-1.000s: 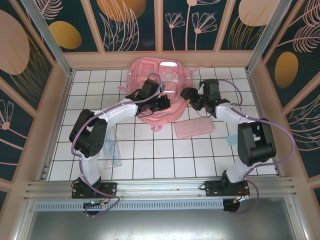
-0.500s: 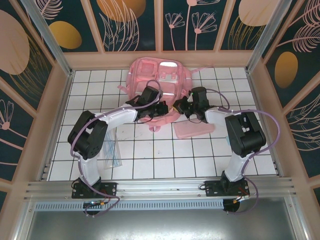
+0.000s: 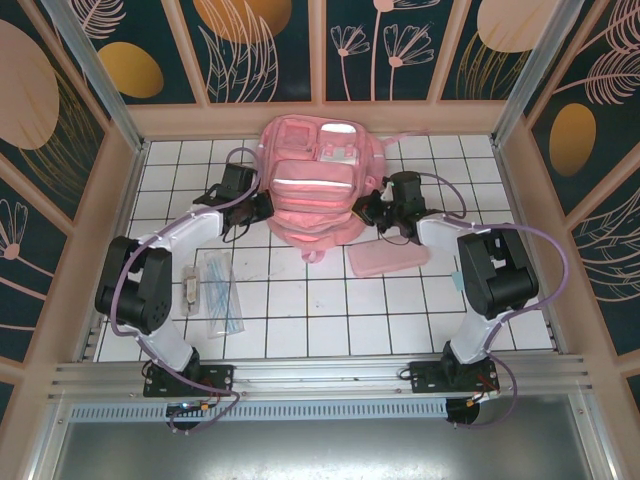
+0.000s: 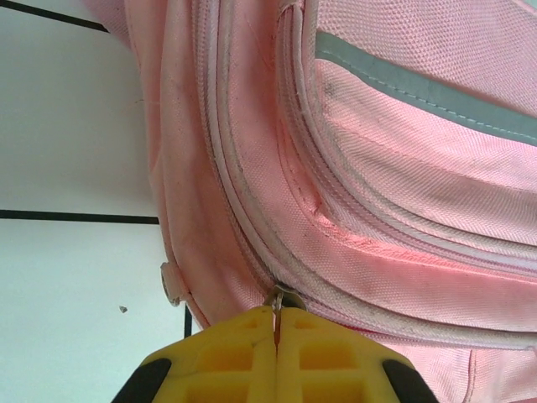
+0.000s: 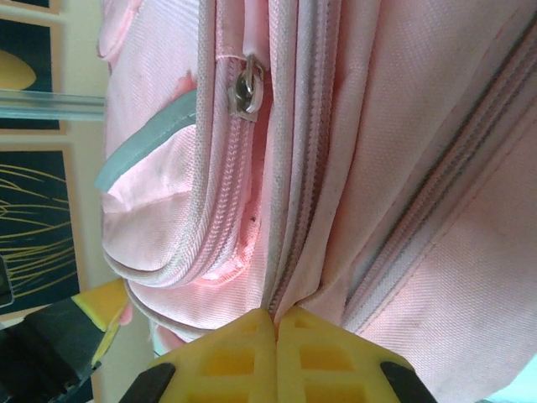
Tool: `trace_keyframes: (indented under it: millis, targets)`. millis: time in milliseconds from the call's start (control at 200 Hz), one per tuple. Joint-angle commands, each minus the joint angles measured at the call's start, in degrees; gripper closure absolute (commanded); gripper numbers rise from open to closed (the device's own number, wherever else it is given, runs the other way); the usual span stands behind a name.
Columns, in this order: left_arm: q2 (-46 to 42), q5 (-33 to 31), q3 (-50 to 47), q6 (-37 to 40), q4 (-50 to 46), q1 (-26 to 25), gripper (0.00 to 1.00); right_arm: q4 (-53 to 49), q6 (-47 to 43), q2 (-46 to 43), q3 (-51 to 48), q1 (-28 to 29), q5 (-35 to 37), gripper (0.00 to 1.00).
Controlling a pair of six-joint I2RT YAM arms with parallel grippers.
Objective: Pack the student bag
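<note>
Left claw [image 4: 275,317], right claw [image 5: 273,321] clamped onto student bag [image 3: 312,190] zips; front up, long axis near-far

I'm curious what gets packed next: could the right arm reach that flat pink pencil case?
Probably yes: the pencil case lies mostly uncovered, close to the right gripper. But that gripper is shut on the student bag, so it would have to let go first.

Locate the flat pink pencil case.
In the top external view, the flat pink pencil case lies on the white tiled table, right of centre, just nearer than the large pink fabric backpack.
</note>
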Motion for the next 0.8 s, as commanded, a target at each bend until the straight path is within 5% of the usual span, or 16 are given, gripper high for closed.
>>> trace_keyframes:
  millis: [0,330,505,595,795]
  targets:
    - [-3.80,-1.81,-2.05,0.56,-0.95,1.52,1.00,-2.39,-5.39,1.00,4.67,-2.73,4.21,1.00]
    - [-6.27,8.96,-4.18,-10.59,7.34,-18.19,1.00,-10.89,-11.49,14.90,27.09,-6.10,5.50,1.00]
    - [1.98,9.04,3.59,-9.39,9.52,-20.68,1.00,-14.13,-10.69,15.77,31.11,-6.20,7.19,0.48]
    - [7.01,5.99,8.07,-7.38,8.53,-20.68,1.00,-15.02,-10.70,11.37,27.21,-6.35,9.71,0.40]
    - [11.74,7.88,13.01,-6.44,9.56,-20.61,1.00,-13.57,-8.64,-3.07,11.49,-5.90,9.36,0.36]
